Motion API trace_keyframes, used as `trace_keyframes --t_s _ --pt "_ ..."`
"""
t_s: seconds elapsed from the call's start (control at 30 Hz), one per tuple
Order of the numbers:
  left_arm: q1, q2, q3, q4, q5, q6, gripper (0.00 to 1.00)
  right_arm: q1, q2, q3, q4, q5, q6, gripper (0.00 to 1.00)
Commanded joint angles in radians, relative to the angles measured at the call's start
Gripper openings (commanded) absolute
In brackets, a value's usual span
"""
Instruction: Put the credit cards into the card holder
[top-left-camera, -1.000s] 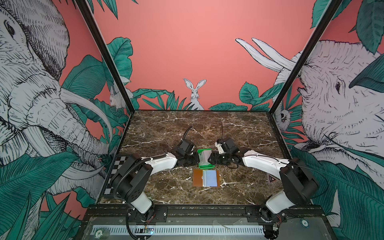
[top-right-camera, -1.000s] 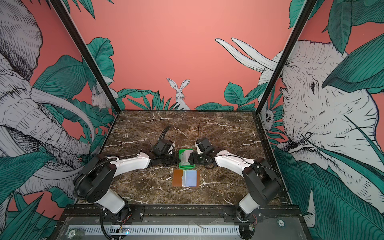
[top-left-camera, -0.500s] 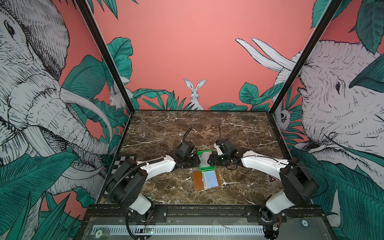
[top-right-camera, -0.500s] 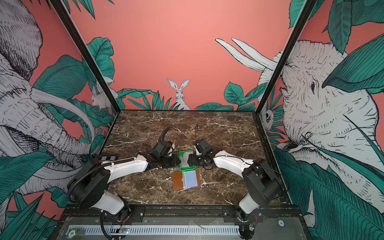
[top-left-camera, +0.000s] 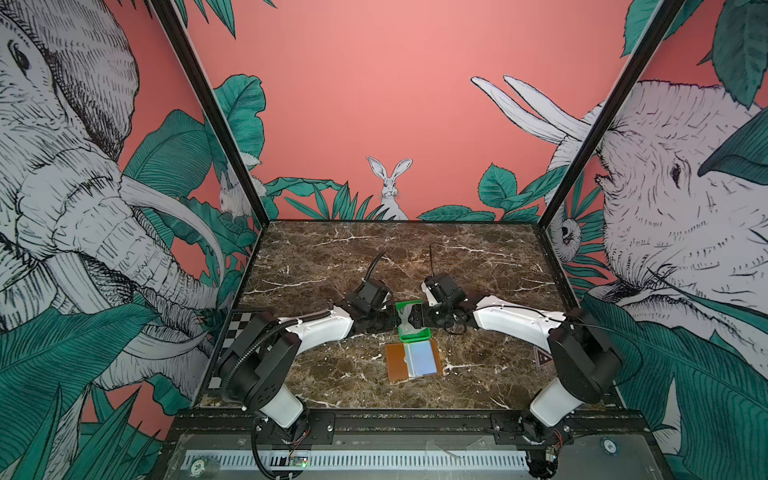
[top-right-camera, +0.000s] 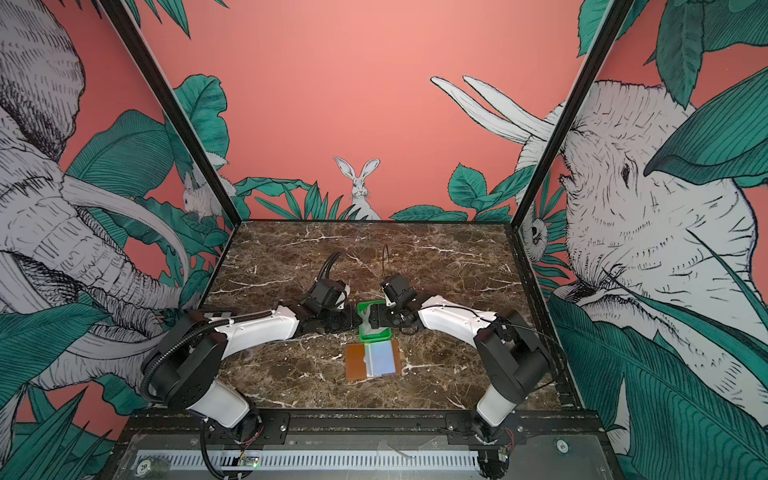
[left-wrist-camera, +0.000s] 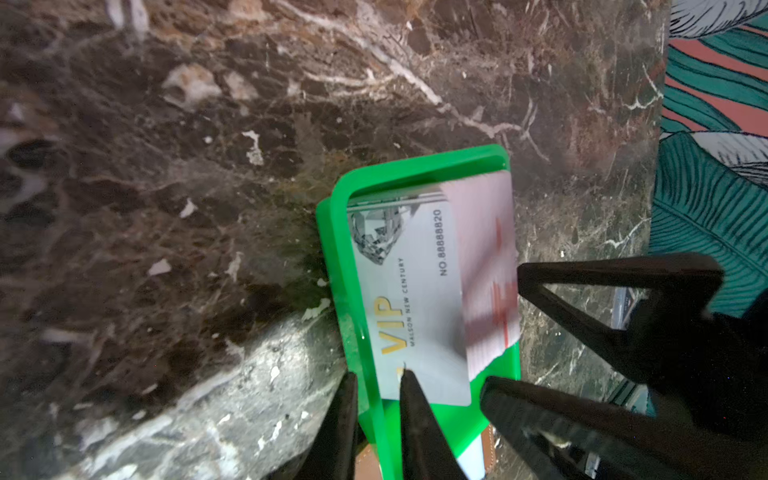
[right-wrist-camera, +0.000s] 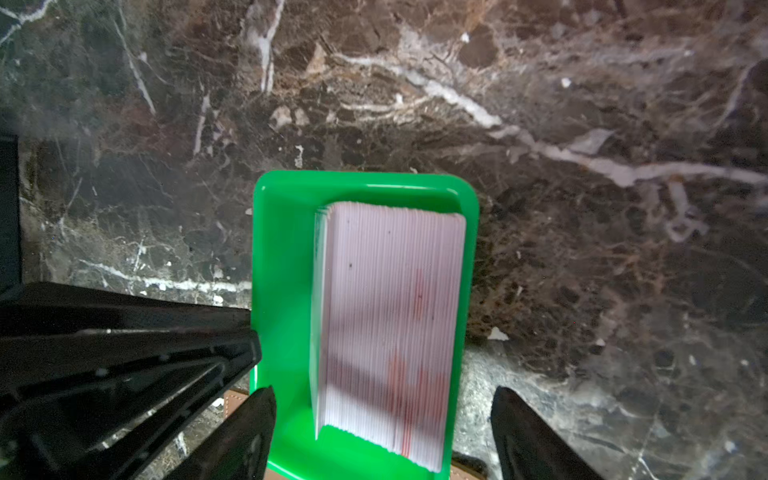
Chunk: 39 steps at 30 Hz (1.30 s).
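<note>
The credit cards (right-wrist-camera: 390, 316) stand on edge as a stack in a bright green tray (right-wrist-camera: 282, 257); a silver VIP card (left-wrist-camera: 415, 299) faces outward. My left gripper (left-wrist-camera: 378, 374) is open only a little and straddles the tray's side wall, its inner fingertip (left-wrist-camera: 409, 386) against the VIP card. My right gripper (right-wrist-camera: 382, 415) is open wide, its fingers on either side of the tray's near end. In both top views the two grippers (top-left-camera: 392, 320) (top-right-camera: 376, 318) meet at the tray (top-left-camera: 411, 333) (top-right-camera: 374, 336). The card holder (top-left-camera: 395, 361) (top-right-camera: 355, 361) lies open flat just in front, a pale blue card (top-left-camera: 422, 359) on its right half.
The tray and the card holder sit mid-table on brown marble (top-left-camera: 374, 257). A checkerboard strip (top-left-camera: 239, 328) lies at the left edge. Painted walls close in the back and sides, and a black rail (top-left-camera: 415, 419) runs along the front.
The left gripper's jaws have parted slightly at the tray wall. The right gripper's jaws have opened wider. Tray and card holder have shifted slightly toward the front, and the holder has turned a little.
</note>
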Motion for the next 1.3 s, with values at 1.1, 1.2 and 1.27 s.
trace_keyframes --t_s 1.1,1.2,1.27 --pt "0.021 -0.089 0.033 -0.046 -0.008 0.014 0.23 0.024 0.001 0.015 -0.065 0.135 -0.032 0.79" --pt "0.020 -0.092 0.039 -0.032 0.013 0.008 0.23 0.025 0.000 0.017 -0.070 0.144 -0.037 0.79" --pt "0.021 -0.081 0.045 -0.015 0.035 0.001 0.23 0.024 -0.001 0.020 -0.077 0.149 -0.040 0.79"
